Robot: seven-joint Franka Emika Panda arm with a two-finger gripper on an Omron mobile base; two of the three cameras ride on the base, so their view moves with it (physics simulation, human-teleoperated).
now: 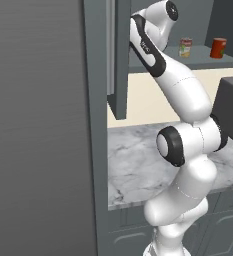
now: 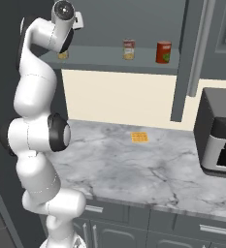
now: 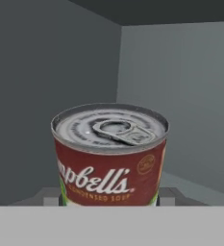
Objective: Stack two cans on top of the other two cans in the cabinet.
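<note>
My tool (image 3: 109,204) is clamped on a soup can (image 3: 109,153), low centre of the hand view, inside the cabinet (image 3: 46,86). Another can (image 2: 129,49) and a red can (image 2: 163,52) stand on the shelf (image 2: 109,60), upper centre of the right base view.

A labelled can (image 2: 129,49) and a red-orange can (image 2: 163,52) stand apart on the cabinet shelf (image 2: 109,63), above the marble bench (image 2: 134,164).

Marble counter (image 2: 134,164), cream wall (image 2: 119,99)
</note>
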